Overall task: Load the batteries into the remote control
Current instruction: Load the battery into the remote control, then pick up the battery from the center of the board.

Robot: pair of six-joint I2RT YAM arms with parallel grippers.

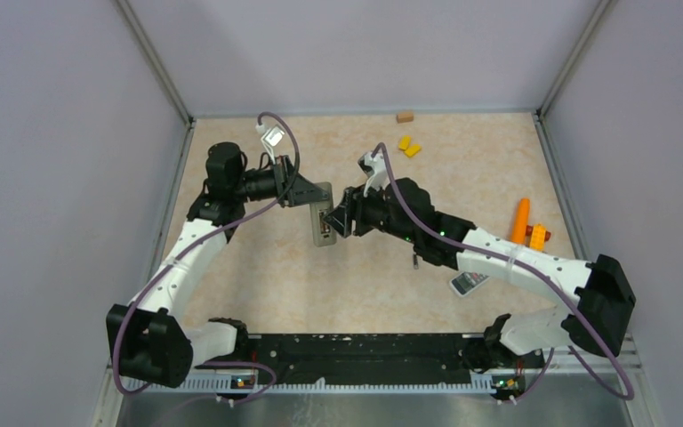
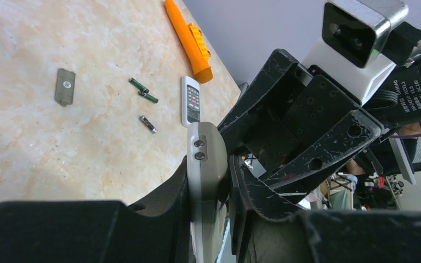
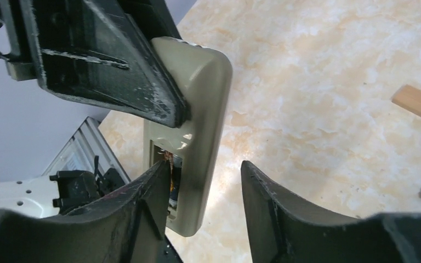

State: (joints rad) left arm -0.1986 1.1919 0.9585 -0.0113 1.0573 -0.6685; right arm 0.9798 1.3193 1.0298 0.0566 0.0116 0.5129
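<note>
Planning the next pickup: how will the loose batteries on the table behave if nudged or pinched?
The batteries are thin cylinders lying on a smooth table, so a nudge would probably roll them. They look rigid and small, likely light, but apt to slip out of a pinch.

no text can be read; the white print on the black module [image 2: 414,90] is too small

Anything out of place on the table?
A grey battery cover lies loose on the table, far from the grey remote held aloft in the left claw; batteries lie scattered beside the white remote.
</note>
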